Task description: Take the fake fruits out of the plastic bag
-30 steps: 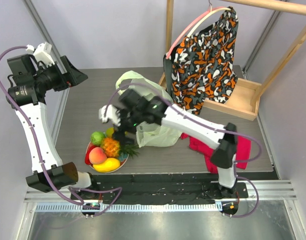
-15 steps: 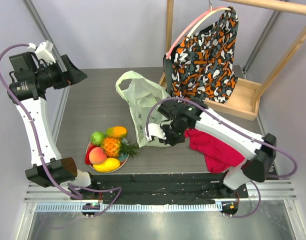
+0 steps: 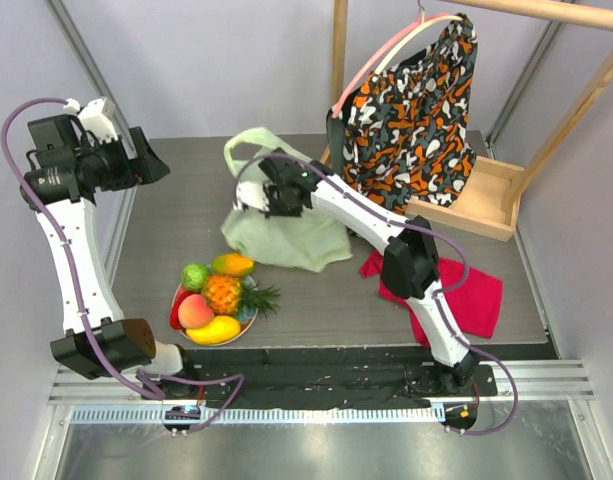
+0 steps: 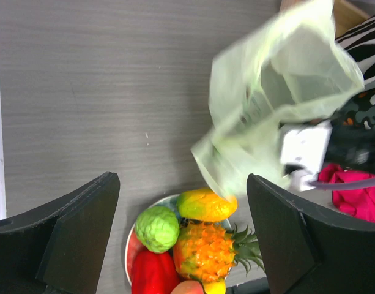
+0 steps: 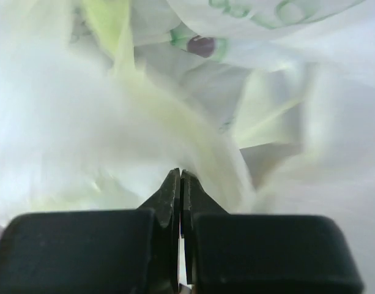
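The fake fruits [image 3: 218,298] are all out of the bag, heaped on a round plate [image 4: 128,252] at the near left of the grey table [image 3: 176,220]: an orange pineapple [image 3: 223,293] with green leaves in the middle, a green round fruit [image 3: 194,276] and a yellow-orange mango [image 3: 232,264] behind it, a pink-orange peach [image 3: 194,311] and a second mango [image 3: 214,330] in front, and a red piece [image 4: 152,278] at the left edge. Just beyond them the plastic bag [image 3: 281,238], pale yellow-green and crinkled, spreads over the table's middle with a handle loop standing up at the back; the left wrist view shows it motion-blurred. The right gripper [image 3: 269,197] sits at the bag's upper part, its fingers [image 5: 175,190] pressed together with film bunched right at the tips, apparently pinching it. The left gripper [image 3: 151,160] hangs high at the far left, fingers spread wide and holding nothing. To the right lie a red cloth [image 3: 466,295] and a patterned garment [image 3: 411,110] on a hanger.
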`<act>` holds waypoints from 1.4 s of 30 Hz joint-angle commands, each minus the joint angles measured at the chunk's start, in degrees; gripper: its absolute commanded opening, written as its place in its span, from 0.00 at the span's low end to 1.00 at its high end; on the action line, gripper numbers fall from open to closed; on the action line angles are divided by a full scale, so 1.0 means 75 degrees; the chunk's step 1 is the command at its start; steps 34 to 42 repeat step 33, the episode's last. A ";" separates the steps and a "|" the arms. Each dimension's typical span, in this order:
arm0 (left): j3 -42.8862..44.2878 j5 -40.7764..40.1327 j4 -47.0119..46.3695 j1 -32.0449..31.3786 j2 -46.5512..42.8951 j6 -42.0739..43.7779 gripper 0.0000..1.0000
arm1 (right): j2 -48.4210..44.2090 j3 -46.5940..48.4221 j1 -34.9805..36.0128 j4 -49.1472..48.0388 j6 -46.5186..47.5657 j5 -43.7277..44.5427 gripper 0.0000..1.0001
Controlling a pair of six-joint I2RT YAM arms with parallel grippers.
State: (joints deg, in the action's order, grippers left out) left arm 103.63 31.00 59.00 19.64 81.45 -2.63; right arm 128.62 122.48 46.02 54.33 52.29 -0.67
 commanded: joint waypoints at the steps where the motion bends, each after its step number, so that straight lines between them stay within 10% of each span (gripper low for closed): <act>1: -0.0270 -0.0196 0.0067 0.0042 -0.0290 0.0094 0.90 | -0.0179 0.1438 0.0052 -0.0446 -0.0490 -0.0330 0.04; 4: -0.0353 -0.0196 -0.0039 0.0042 -0.0325 -0.0082 0.90 | -0.1150 -0.0242 0.0051 -0.0727 -0.0854 -0.0544 0.20; 5: -0.0388 -0.0196 -0.0062 0.0042 -0.0360 -0.0129 0.90 | -0.1489 -0.0693 0.0052 -0.0821 -0.1226 -0.0602 0.48; 9: -0.0633 -0.0442 -0.0086 0.0042 -0.0488 -0.0048 0.95 | -0.3326 -0.2662 0.0063 -0.1218 -0.2387 -0.0814 0.99; 23: -0.2133 -0.2071 -0.0472 0.0264 -0.0981 0.1300 1.00 | -0.6834 -0.6766 -0.0392 -0.1782 -0.5214 0.1847 1.00; 42: -0.2170 -0.1814 -0.0344 0.0300 -0.0653 0.1066 1.00 | -0.6848 -0.7003 -0.0628 -0.1618 -0.4981 0.0841 1.00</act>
